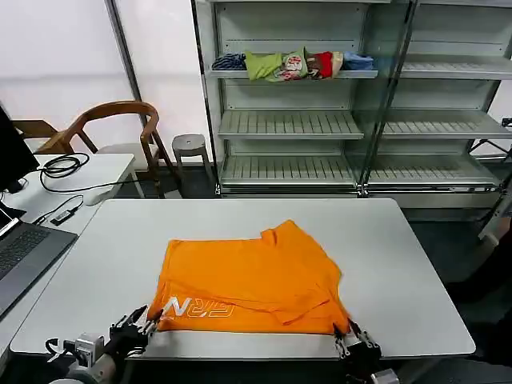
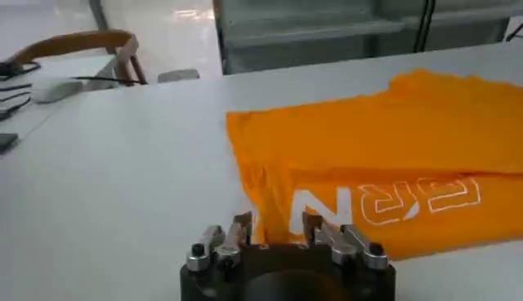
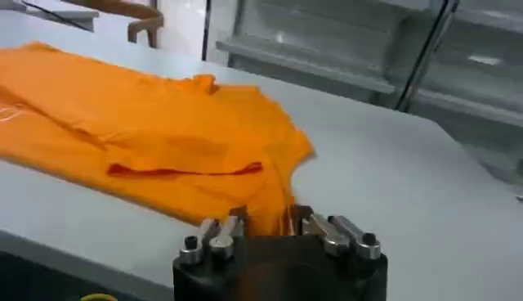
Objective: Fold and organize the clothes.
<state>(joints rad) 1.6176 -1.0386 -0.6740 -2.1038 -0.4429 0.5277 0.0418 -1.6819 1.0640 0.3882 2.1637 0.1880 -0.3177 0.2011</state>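
The clothes are one bright orange T-shirt (image 1: pixel 248 280), lying partly folded on the white table (image 1: pixel 400 240), with white lettering (image 1: pixel 196 306) along its near left edge. My left gripper (image 1: pixel 148 320) is at the shirt's near left corner. In the left wrist view it (image 2: pixel 276 225) stands open, and the shirt's (image 2: pixel 392 139) corner lies between its fingers. My right gripper (image 1: pixel 352 336) is at the near right corner. The right wrist view shows it (image 3: pixel 268 214) open too, with a fold of the shirt (image 3: pixel 147 114) between its fingers.
Behind the table stands a metal shelf unit with a multicoloured bundle of garments (image 1: pixel 296 66) on an upper shelf. A wooden chair (image 1: pixel 112 120), a stool (image 1: pixel 190 146) and a side desk with cables (image 1: pixel 64 172) are at the left; a laptop (image 1: pixel 24 256) lies nearer.
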